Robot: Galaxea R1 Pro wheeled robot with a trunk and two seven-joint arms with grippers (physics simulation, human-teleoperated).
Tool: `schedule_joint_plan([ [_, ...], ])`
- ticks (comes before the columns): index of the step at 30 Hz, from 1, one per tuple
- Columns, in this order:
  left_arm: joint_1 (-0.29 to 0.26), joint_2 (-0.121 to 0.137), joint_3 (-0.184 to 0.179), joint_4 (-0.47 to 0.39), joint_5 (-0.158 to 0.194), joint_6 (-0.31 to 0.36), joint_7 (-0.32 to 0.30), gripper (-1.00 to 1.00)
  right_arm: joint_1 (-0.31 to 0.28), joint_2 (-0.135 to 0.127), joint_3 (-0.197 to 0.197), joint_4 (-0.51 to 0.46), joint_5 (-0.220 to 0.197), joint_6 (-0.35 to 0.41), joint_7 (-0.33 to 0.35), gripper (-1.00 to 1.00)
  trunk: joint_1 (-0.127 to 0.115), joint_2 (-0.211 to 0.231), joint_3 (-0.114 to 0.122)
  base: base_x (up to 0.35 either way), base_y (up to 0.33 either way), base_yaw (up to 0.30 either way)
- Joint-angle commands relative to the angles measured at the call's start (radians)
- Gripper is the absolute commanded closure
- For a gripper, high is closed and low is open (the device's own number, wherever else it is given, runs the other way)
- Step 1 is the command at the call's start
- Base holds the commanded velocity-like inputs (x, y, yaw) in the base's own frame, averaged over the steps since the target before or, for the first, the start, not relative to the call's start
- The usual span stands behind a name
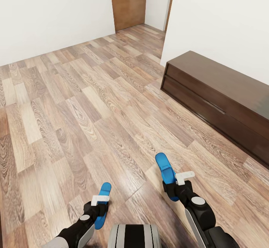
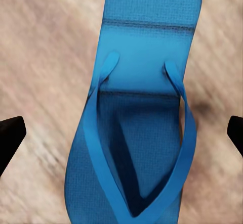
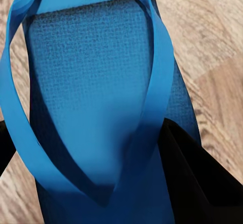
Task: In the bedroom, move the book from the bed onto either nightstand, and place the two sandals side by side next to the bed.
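We are carrying one of the sandals: our left pincer (image 1: 98,207) is open around one blue sandal (image 1: 102,204), our right pincer (image 1: 175,184) pinches the other sandal (image 1: 165,173), held above the wood floor (image 1: 93,110). A long dark bench (image 1: 220,95) stands at right. Next, we judge, we must close the left pincer, find the bed and set them side by side.

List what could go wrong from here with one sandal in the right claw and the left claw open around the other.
1. The left claw and right claw each carry a blue sandal above the wood-plank floor; a loose pinch could drop one.
2. The right sandal juts well beyond its claw, so it could swing or slip while driving.
3. The long dark-wood bench stands close on the right; turning could clip it.
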Motion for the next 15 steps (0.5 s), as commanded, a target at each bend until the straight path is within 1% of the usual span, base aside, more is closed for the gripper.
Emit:
schedule_joint_plan([
  [1, -0.001, 0.000, -0.009, 0.000, 0.008, -0.004, 0.006, -1.00, 0.000, -0.001, 0.003, -0.001, -0.003, 0.006, -0.008, 1.00, 0.000, 0.000, -0.001, 0.000, 0.000, 0.000],
  [8, -0.002, 0.000, -0.009, 0.000, 0.008, -0.004, 0.006, -1.00, 0.000, -0.003, 0.003, -0.001, -0.003, 0.006, -0.008, 1.00, 0.000, 0.000, -0.001, 0.000, 0.000, 0.000],
  [12, -0.002, 0.000, -0.009, 0.000, 0.008, -0.004, 0.006, -1.00, 0.000, -0.003, 0.003, -0.001, -0.003, 0.006, -0.008, 1.00, 0.002, -0.001, -0.016, 0.000, 0.000, 0.000],
  [15, -0.002, 0.000, -0.009, 0.000, 0.008, -0.004, 0.006, -1.00, 0.000, -0.003, 0.003, -0.001, -0.003, 0.006, -0.008, 1.00, 0.002, -0.001, -0.016, 0.000, 0.000, 0.000],
])
